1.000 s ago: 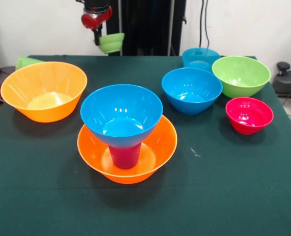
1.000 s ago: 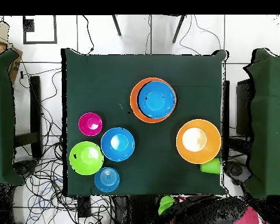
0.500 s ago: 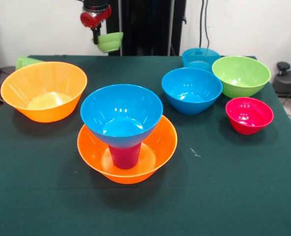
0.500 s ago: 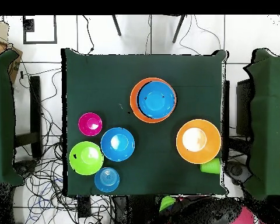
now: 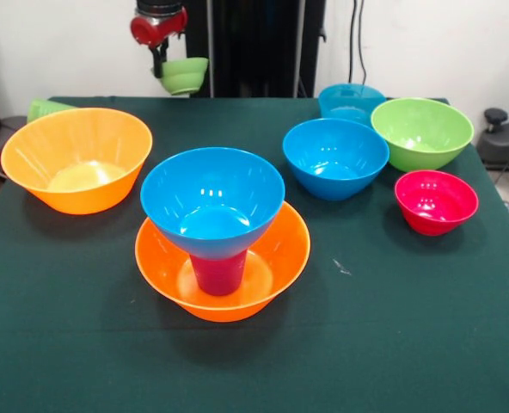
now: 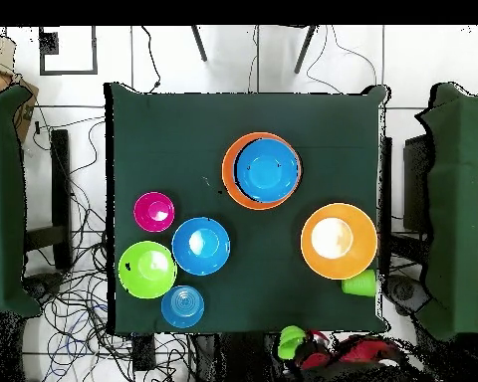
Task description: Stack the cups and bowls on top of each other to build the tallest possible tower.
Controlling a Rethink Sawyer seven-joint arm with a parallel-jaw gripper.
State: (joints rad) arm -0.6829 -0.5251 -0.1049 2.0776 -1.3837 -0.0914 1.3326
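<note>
The gripper (image 5: 162, 69) hangs above the table's far edge with its jaws closed on the rim of a small lime green bowl (image 5: 185, 75), so the bowl hangs off-centre and could tilt or slip during transport. The tower (image 5: 219, 232) stands near the table's centre: a blue bowl (image 5: 211, 196) balanced on an upright purple-magenta cup (image 5: 219, 271) inside an orange bowl (image 5: 223, 262). That narrow cup base is the weak point; an off-centre or heavy placement is likely to tip the blue bowl, and a low approach risks clipping the other orange bowl (image 5: 76, 157).
</note>
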